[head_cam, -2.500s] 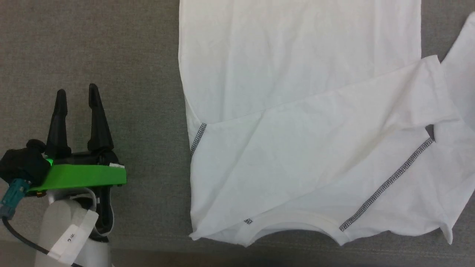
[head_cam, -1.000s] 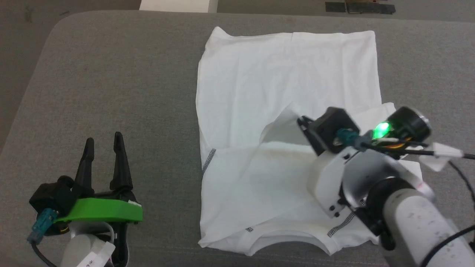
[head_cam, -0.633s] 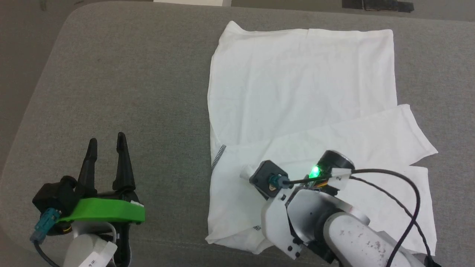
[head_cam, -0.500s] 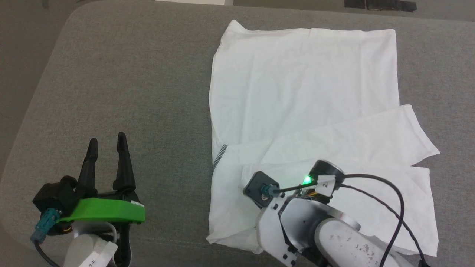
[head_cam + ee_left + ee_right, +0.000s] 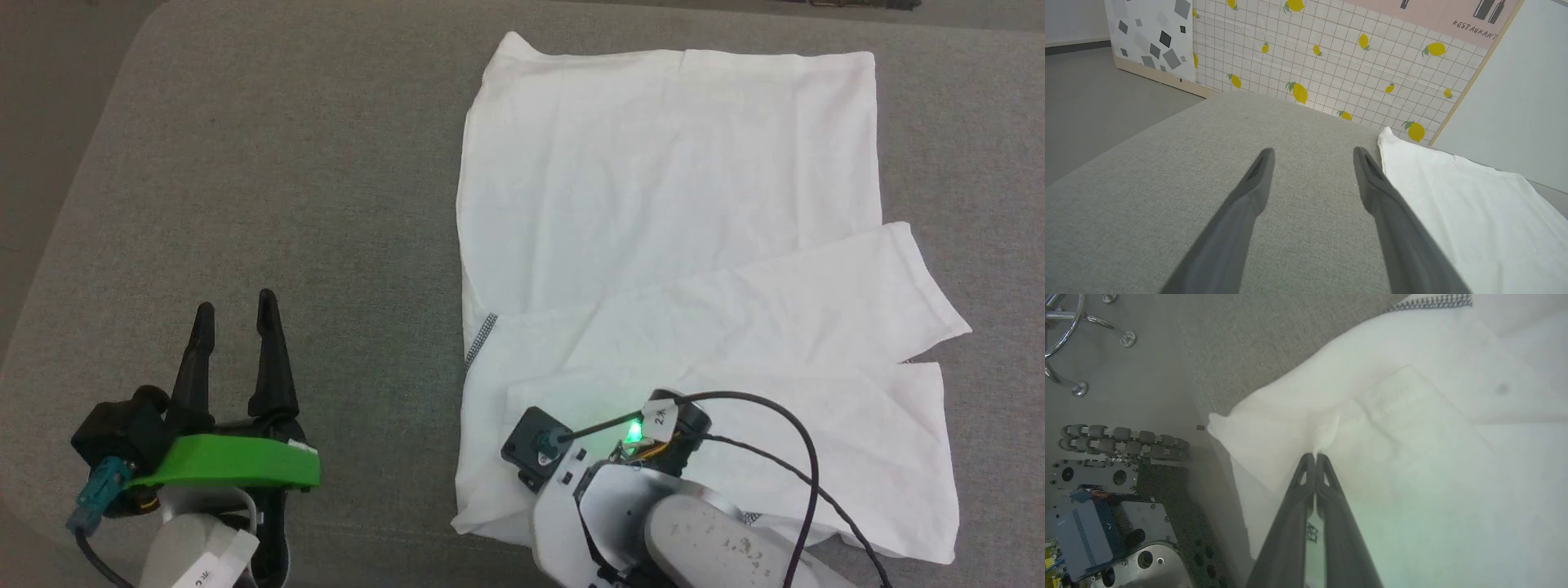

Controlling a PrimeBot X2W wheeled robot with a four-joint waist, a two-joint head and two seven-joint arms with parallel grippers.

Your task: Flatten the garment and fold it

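Note:
The garment [image 5: 669,180] is a white shirt lying spread on the grey padded table [image 5: 286,163], with a sleeve folded across its near half. Dark zigzag stitching [image 5: 482,339] shows at its left edge. My right arm's wrist [image 5: 620,498] hangs over the garment's near left part and hides the fingers there. In the right wrist view my right gripper [image 5: 1314,456] is shut, pinching a small peak of the garment [image 5: 1412,416]. My left gripper [image 5: 234,309] rests open over bare table, left of the garment. In the left wrist view it [image 5: 1312,152] holds nothing, with the garment [image 5: 1453,204] to its right.
The table's near edge drops off just beside the pinched fabric, with the robot's base and wheels [image 5: 1122,437] and a chair's chrome legs [image 5: 1069,318] on the floor below. A lemon-patterned wall panel [image 5: 1310,61] stands beyond the table's far end.
My right arm has swung from the garment's right side to its near left, carrying the sleeve across the body. The head camera has shifted. My left gripper has moved a little.

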